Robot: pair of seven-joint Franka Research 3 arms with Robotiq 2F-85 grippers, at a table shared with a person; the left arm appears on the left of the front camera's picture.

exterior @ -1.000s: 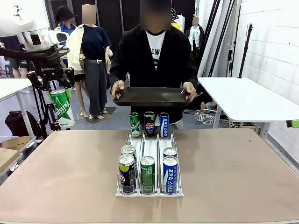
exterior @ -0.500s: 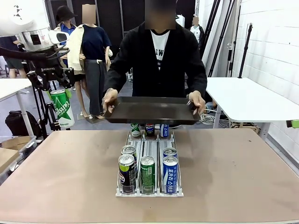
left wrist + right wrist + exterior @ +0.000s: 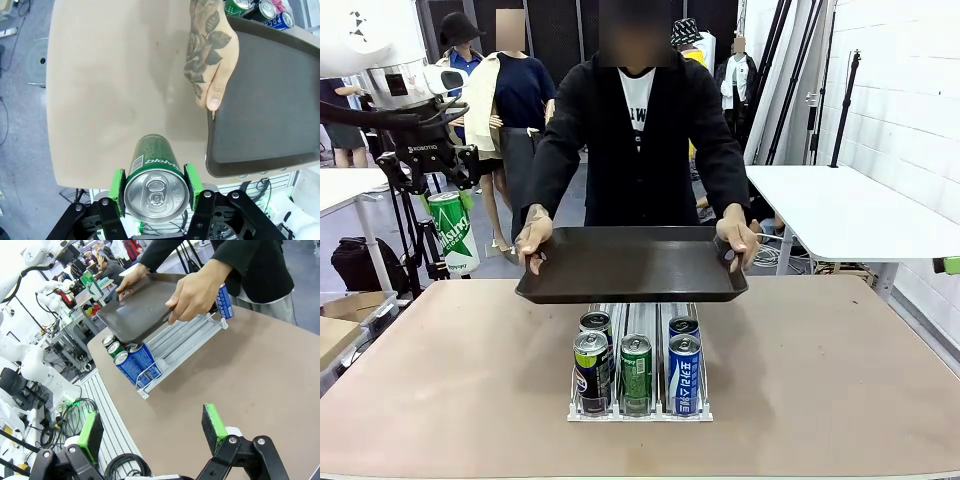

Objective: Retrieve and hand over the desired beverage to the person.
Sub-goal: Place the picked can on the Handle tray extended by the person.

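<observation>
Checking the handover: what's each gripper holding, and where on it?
Left gripper clamps a green can by its sides near the top; right gripper holds nothing.

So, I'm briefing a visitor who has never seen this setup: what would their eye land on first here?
First, the person at the far side, holding a wide dark tray in both hands above the rack of cans at the middle of the table. Next, the left pincer, shut on a green can and held up in the air at the table's left side.
</observation>
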